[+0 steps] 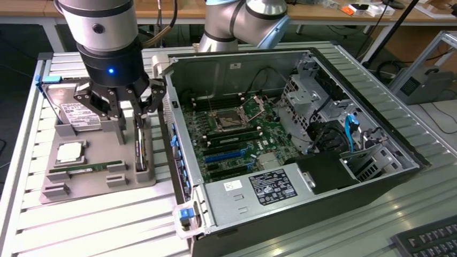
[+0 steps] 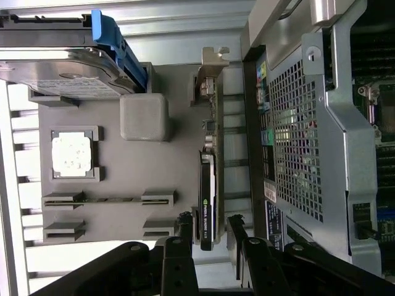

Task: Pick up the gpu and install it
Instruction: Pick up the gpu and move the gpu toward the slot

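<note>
We have the end effector partly open over the gpu, one finger on each side, nothing gripped yet. The card stands on edge in the grey holder on the table, just to the exterior view's left of the open computer case. For a good grip we want the fingers square to its flat faces, low enough to bite, and clear of the metal bracket.

You had a silver hard drive, square silver processor chip and narrow green RAM stick in a grey plastic holder beside the open metal computer case.
</note>
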You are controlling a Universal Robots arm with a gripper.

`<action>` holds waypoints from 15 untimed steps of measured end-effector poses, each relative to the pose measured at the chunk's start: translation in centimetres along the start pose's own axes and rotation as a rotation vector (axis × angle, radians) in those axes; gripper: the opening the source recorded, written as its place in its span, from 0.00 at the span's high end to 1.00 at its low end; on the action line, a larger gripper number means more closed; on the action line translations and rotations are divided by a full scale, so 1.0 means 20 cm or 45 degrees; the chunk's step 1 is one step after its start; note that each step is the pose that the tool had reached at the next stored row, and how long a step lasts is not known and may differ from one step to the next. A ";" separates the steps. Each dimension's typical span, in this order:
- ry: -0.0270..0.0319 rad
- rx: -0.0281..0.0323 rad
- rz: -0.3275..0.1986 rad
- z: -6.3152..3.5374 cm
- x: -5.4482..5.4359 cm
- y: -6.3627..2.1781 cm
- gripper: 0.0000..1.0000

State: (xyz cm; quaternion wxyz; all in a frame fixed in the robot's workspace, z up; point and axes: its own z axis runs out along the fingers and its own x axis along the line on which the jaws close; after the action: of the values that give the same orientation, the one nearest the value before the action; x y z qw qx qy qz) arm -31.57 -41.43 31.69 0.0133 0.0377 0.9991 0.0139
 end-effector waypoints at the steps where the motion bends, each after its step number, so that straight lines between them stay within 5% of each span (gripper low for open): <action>1: -0.0002 0.0005 0.000 0.002 0.00 0.000 0.64; 15: -0.0004 0.0045 0.000 0.024 0.00 -0.001 0.64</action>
State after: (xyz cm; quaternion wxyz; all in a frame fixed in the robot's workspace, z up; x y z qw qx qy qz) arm -31.56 -41.43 31.22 0.0134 0.0377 0.9991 0.0122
